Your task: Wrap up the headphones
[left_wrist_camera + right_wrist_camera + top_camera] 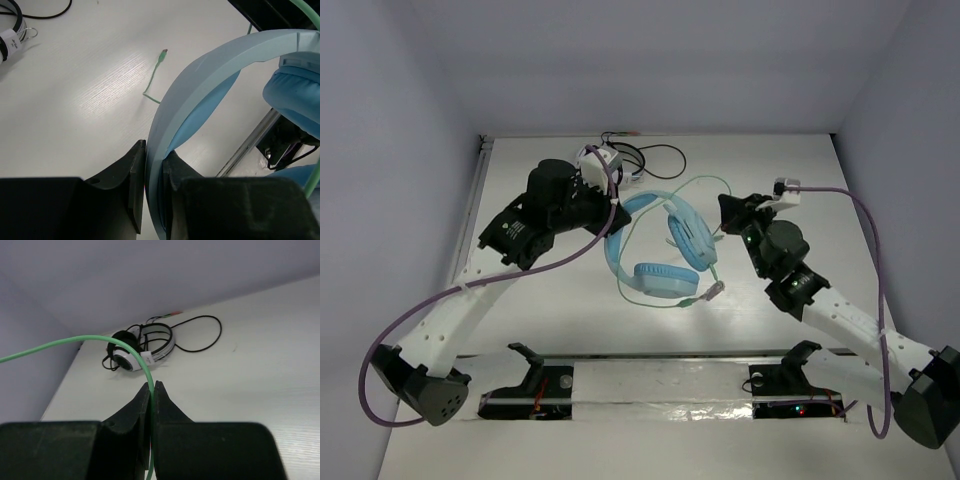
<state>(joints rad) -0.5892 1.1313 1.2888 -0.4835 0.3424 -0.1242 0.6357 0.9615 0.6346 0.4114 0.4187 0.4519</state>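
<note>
The light blue headphones (663, 279) hang in the air above mid-table with the wide band (200, 75) arching toward the back. My left gripper (615, 213) is shut on the band's left side; in the left wrist view its fingers (154, 150) pinch the band edge-on, with a padded ear cup (295, 95) at the right. The thin pale-green cable (705, 184) loops over the headphones to my right gripper (723, 222), which is shut on it. In the right wrist view the cable (100, 338) curves down between the closed fingers (151, 386). The cable's plug end (715, 291) rests on the table.
Smaller black-and-white headphones (605, 157) with a black cable (665, 155) lie at the back of the table, also in the right wrist view (140, 347). A metal strip (660, 385) runs along the near edge between the arm bases. Walls close in the sides and back.
</note>
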